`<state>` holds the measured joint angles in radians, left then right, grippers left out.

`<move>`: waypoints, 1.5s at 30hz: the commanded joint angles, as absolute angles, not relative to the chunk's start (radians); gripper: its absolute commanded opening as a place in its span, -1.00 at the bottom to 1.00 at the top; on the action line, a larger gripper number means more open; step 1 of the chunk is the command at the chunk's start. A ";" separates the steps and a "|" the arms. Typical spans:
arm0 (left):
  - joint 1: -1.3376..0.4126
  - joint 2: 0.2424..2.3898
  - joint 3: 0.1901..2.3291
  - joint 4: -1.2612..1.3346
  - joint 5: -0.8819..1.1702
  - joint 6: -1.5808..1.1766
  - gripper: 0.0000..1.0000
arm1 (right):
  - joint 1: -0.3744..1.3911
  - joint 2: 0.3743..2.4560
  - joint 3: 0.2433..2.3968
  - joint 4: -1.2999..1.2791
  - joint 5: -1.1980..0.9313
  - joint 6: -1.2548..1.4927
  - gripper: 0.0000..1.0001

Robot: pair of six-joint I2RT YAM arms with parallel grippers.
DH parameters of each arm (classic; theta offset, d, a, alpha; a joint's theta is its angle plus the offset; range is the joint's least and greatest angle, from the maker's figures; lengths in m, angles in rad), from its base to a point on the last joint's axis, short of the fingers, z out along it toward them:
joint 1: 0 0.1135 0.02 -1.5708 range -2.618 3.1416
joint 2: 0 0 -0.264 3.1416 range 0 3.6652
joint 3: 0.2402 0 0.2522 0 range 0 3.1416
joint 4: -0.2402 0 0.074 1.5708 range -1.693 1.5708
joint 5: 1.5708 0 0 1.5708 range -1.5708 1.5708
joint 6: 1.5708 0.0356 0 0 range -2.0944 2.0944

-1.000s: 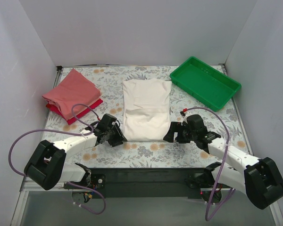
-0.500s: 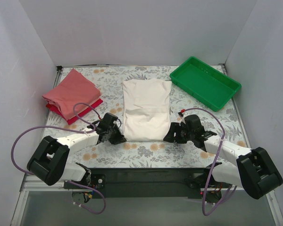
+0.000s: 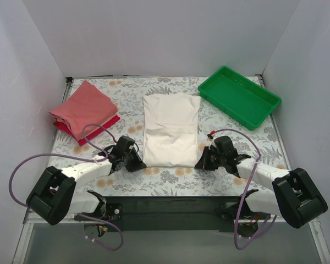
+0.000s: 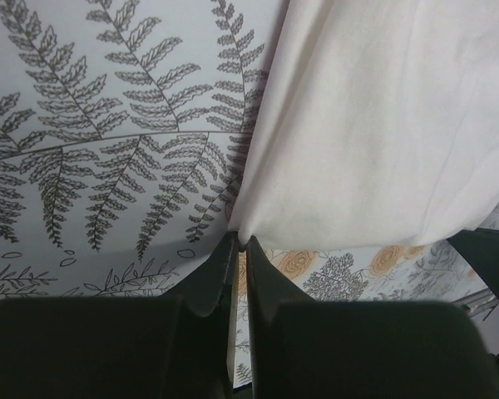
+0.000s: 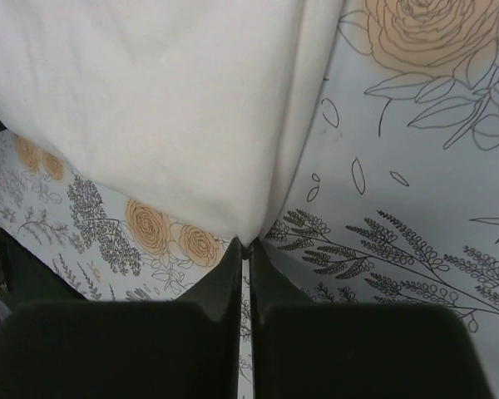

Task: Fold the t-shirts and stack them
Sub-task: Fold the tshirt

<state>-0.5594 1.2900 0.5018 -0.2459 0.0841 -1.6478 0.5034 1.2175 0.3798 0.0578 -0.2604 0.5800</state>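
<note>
A cream-white t-shirt [image 3: 170, 127] lies folded into a long strip in the middle of the table, its print hidden. My left gripper [image 3: 139, 163] is shut on its near left corner [image 4: 243, 234], and my right gripper [image 3: 201, 163] is shut on its near right corner [image 5: 248, 239]. In both wrist views a pinch of cream cloth sits between the black fingertips, low over the floral tablecloth. A folded salmon-pink t-shirt [image 3: 81, 108] rests on a red t-shirt [image 3: 111, 122] at the far left.
A green plastic tray [image 3: 239, 97] stands at the far right corner, angled. Grey walls close in the table on three sides. Purple cables loop from both arms near the front edge.
Both grippers have moved in to the near corners of the cream t-shirt and closed on the cloth. The right one was wide open a second ago.
</note>
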 commanded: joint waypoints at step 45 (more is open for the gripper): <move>-0.896 1.012 0.920 -0.673 -0.479 -1.793 -1.00 | 0.597 0.956 0.796 -0.316 -0.032 0.538 -0.97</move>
<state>-0.9363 0.9642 0.8253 -0.6559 -0.3565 -1.8378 0.6025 0.9226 0.7097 -0.3885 -0.1078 0.5785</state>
